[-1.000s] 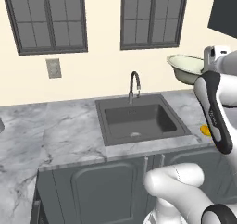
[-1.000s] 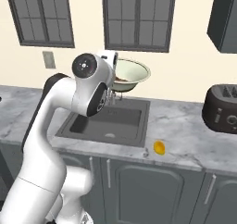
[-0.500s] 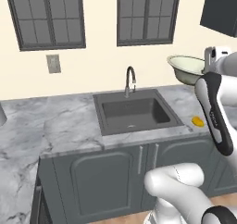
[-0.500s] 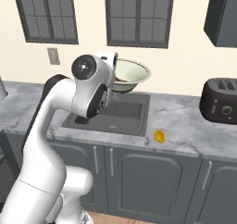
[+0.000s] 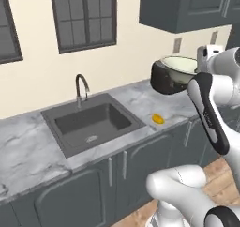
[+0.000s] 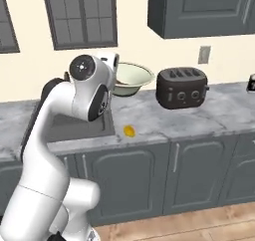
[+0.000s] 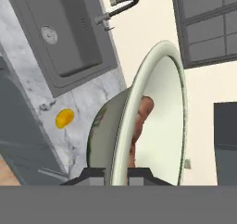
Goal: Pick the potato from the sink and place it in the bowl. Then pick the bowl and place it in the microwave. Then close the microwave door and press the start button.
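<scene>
Since the earlier frame the base has driven right, bringing a toaster into sight at 3 o'clock of the sink. Gripper fingers stay clamped on the bowl rim, carried above the counter. Inside lies the potato. A yellow-orange fruit rests at 3 o'clock of the basin.

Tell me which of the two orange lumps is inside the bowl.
The browner potato lies inside the bowl held by the gripper. The brighter yellow-orange one sits on the counter beside the sink.
</scene>
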Motion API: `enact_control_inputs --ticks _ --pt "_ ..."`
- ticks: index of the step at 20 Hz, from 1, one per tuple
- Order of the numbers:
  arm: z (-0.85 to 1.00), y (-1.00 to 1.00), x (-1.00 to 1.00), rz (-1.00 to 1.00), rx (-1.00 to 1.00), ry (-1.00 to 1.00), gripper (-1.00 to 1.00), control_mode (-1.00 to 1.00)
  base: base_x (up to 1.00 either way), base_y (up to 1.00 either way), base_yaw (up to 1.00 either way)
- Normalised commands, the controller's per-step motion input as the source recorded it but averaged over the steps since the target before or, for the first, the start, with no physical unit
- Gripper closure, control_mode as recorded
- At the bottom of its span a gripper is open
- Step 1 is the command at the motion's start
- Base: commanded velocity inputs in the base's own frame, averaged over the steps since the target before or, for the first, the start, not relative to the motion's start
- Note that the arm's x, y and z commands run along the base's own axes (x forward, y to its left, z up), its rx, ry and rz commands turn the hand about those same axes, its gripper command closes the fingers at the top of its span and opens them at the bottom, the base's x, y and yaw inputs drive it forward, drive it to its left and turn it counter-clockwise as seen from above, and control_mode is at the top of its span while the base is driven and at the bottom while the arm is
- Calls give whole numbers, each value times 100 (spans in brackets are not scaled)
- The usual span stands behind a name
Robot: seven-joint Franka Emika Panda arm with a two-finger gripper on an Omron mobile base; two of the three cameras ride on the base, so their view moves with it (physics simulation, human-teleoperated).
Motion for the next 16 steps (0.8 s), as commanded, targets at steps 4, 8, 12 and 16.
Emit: enact_control_inputs --ticks 4,8,12,16 --pt "0 0 0 0 0 0 100 100 0 -23 -72" --pt "0 0 0 0 0 0 100 100 0 -30 -68" --pt "0 0 0 0 0 0 100 100 1 -30 -64" --pt "0 0 0 0 0 0 100 100 0 -39 -59"
